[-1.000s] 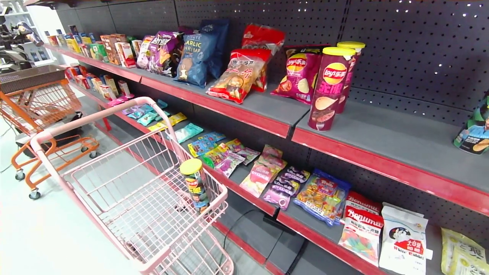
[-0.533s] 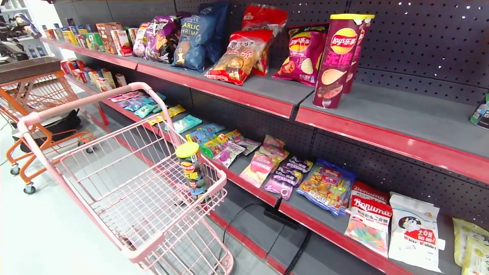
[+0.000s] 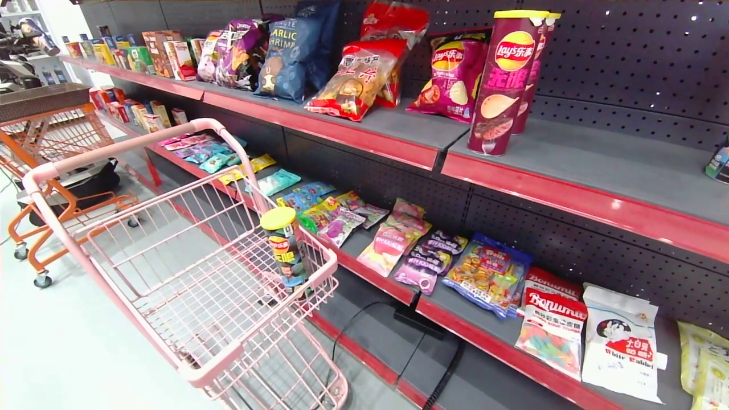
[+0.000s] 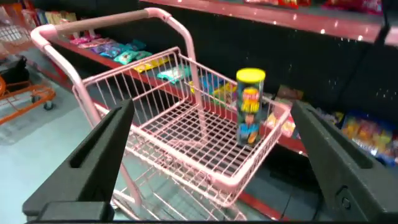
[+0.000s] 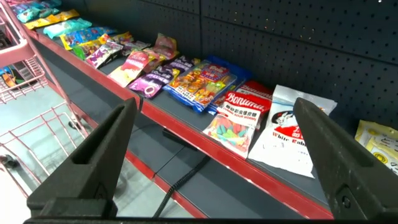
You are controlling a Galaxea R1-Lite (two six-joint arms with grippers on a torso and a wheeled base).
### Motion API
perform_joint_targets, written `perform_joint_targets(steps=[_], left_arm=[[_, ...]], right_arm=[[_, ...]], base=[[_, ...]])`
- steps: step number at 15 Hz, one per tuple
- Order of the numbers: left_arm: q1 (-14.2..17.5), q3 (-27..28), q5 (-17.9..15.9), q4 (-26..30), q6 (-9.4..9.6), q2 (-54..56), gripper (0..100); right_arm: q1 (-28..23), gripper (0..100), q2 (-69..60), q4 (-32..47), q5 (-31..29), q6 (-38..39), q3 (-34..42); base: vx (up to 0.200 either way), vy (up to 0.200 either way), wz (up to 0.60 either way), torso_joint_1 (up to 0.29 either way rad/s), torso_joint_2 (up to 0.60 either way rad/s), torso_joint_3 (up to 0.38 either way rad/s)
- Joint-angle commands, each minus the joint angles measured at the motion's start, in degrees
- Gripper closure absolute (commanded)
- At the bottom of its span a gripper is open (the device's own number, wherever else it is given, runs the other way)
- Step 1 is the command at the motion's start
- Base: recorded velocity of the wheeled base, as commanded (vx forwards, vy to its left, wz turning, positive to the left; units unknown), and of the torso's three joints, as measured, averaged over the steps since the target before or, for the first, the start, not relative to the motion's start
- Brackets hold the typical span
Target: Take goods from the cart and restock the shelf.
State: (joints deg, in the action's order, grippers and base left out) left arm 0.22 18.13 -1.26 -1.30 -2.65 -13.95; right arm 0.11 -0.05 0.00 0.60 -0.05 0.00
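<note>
A pink cart (image 3: 114, 149) stands in front of the shelf. Upright in its corner nearest the shelf is a chip can with a yellow lid (image 3: 285, 247). In the left wrist view the same can (image 4: 250, 106) stands in the cart (image 4: 93, 25), and my left gripper (image 4: 214, 168) hangs open above and short of the basket, holding nothing. My right gripper (image 5: 214, 168) is open and empty over the floor, before the lower shelf (image 5: 186, 127) of candy bags. Two purple chip cans (image 3: 501, 80) stand on the grey upper shelf (image 3: 615, 165).
Snack bags (image 3: 353, 80) and boxes (image 3: 165, 54) line the upper shelf to the left of the cans; bare board lies to their right. An orange cart (image 3: 51, 136) stands behind the pink one. A black cable (image 3: 444, 376) runs along the floor under the shelf.
The head camera has shifted, so the whole picture sits differently. The can, the cart and the shelf goods themselves have not moved.
</note>
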Motion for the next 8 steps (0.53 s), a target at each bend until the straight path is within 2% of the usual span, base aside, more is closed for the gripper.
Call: perform_joint_targets(steps=[1, 2, 3, 4, 5, 6, 7, 8], left_arm=[[2.77, 17.47, -0.24, -10.03, -5.44, -42.92, 0], [2.68, 13.16, -3.58, -17.59, -5.18, -49.42, 0], [2.68, 11.05, -6.39, -21.28, -4.74, -52.06, 0], [2.68, 9.65, -13.77, -24.62, -4.47, -57.95, 0], [2.77, 9.73, -15.71, -24.62, -4.47, -60.76, 0], [2.51, 10.26, -16.15, -25.59, -3.86, -67.97, 0], [1.98, 10.52, -16.15, -27.79, -3.07, -71.31, 0], [0.75, 10.52, -16.15, -32.27, -2.63, -75.61, 0]], right_arm=[[-0.02, 0, 0.05, 0.00, -0.16, -0.04, 0.00], [0.07, 0, 0.05, 0.00, -0.16, -0.13, 0.00], [-0.02, 0, 0.05, 0.00, -0.16, -0.13, 0.00], [0.07, 0, 0.05, 0.00, -0.16, -0.13, 0.00], [0.07, 0, 0.05, 0.00, -0.16, -0.13, 0.00], [0.07, 0, 0.05, 0.00, -0.16, -0.13, 0.00], [0.07, 0, 0.05, 0.00, -0.16, -0.13, 0.00], [0.07, 0, 0.05, 0.00, -0.16, -0.13, 0.00]], base=[[0.000, 0.000, 0.00, 0.000, 0.00, 0.000], [0.000, 0.000, 0.00, 0.000, 0.00, 0.000], [0.000, 0.000, 0.00, 0.000, 0.00, 0.000], [0.000, 0.000, 0.00, 0.000, 0.00, 0.000], [0.000, 0.000, 0.00, 0.000, 0.00, 0.000], [0.000, 0.000, 0.00, 0.000, 0.00, 0.000], [0.000, 0.000, 0.00, 0.000, 0.00, 0.000], [0.000, 0.000, 0.00, 0.000, 0.00, 0.000]])
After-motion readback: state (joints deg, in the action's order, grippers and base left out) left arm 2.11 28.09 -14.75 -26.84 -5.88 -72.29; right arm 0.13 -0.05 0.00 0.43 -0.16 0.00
